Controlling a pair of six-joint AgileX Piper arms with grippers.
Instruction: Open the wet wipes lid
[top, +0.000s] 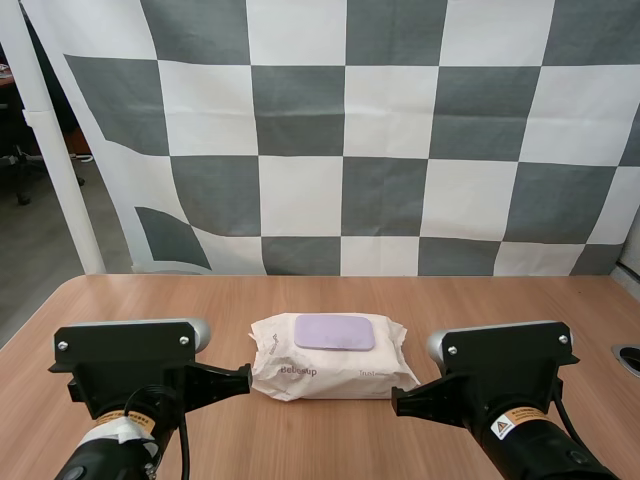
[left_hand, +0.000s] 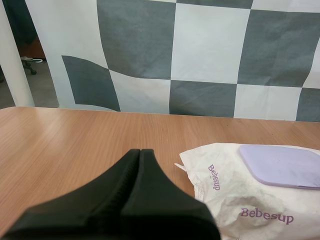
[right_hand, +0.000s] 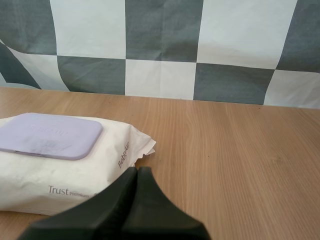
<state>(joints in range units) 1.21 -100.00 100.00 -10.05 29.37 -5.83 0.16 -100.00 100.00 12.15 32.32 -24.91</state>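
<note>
A cream pack of wet wipes (top: 333, 359) lies flat on the wooden table (top: 330, 295), midway between my two arms. Its lilac lid (top: 334, 332) sits flat and closed on top. My left gripper (top: 246, 379) is just left of the pack's near corner, and in the left wrist view its fingers (left_hand: 140, 152) lie together as one dark wedge, shut on nothing, beside the pack (left_hand: 260, 192) and lid (left_hand: 281, 165). My right gripper (top: 396, 400) is near the pack's front right corner, shut too (right_hand: 137, 171), with the pack (right_hand: 65, 170) and lid (right_hand: 50, 135) beside it.
A dark round fitting (top: 628, 358) sits in the table near its right edge. Bare wood (top: 520, 300) stretches behind and to both sides of the pack.
</note>
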